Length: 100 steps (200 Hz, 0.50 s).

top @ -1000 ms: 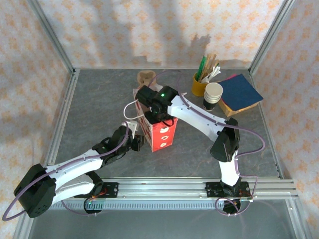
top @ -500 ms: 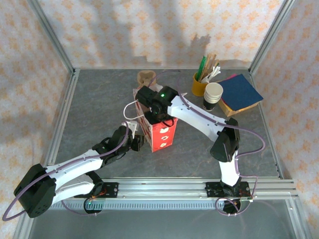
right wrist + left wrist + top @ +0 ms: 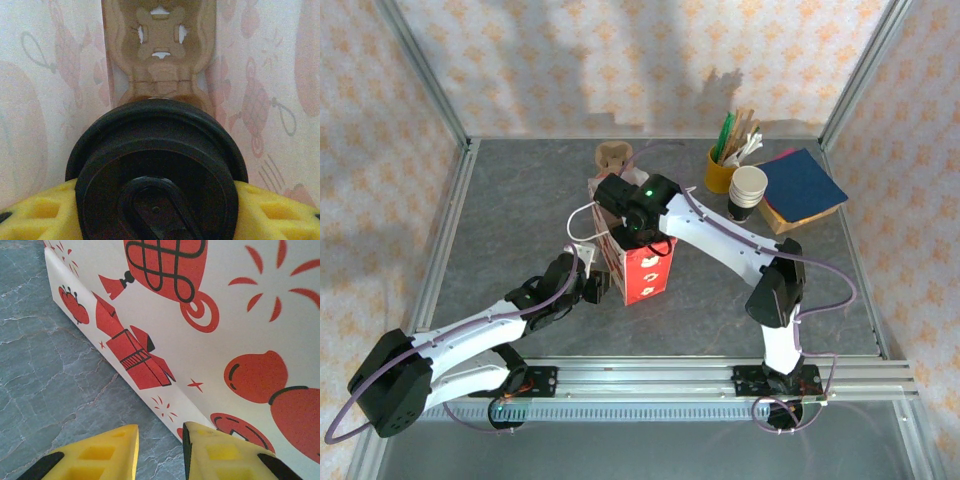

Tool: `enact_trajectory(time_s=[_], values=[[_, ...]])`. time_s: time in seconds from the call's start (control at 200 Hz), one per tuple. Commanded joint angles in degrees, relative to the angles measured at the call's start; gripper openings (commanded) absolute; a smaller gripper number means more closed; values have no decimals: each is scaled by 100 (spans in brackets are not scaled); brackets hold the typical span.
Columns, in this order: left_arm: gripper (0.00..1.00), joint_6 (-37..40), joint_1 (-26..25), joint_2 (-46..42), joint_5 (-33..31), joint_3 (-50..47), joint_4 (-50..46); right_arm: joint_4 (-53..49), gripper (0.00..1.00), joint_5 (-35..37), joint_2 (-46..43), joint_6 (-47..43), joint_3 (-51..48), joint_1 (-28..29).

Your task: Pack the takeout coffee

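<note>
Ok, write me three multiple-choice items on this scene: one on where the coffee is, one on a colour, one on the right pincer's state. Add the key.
1. Where is the takeout coffee?
A) on the table by the white cups
B) inside the red-and-white bag
C) on the blue book

2. What colour is the cup holding sticks and straws?
A) green
B) white
C) yellow

3. How is the right pincer?
A) shut on the takeout coffee
B) open and empty
C) shut on the bag's handle

Key:
1 B, the bag's printed walls rise around the black lid in the right wrist view.
2 C, its side is plainly yellow in the top view.
3 A, yellow fingers sit against both sides of the lid.
</note>
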Motion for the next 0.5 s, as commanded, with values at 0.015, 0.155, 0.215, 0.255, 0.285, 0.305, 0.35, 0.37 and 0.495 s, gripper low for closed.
enact_trajectory(time_s=[0.015, 0.155, 0.215, 0.255, 0.285, 0.305, 0.35, 0.37, 0.495], values=[[32, 141, -46, 14, -161, 9, 125, -81, 51, 25, -230, 66, -56, 29], [32, 141, -52, 3, -168, 9, 114, -74, 51, -10, -165, 71, -30, 59], [32, 137, -52, -3, -169, -16, 134, -75, 51, -17, -143, 72, -23, 79], [32, 132, -52, 2, -170, -17, 136, -82, 51, -19, -127, 76, -13, 90], [32, 132, -52, 2, -170, -13, 119, -79, 51, -15, -121, 76, -23, 85], [32, 132, -52, 2, -170, -8, 110, -74, 51, -19, -116, 75, -22, 82], [32, 133, -52, 2, -178, 0, 91, -74, 51, -11, -107, 77, -29, 86], [32, 132, -52, 2, -179, 1, 83, -76, 51, -10, -101, 71, -30, 87], [32, 151, -56, -25, -196, 9, 64, -81, 51, 7, -66, 65, 3, 85]])
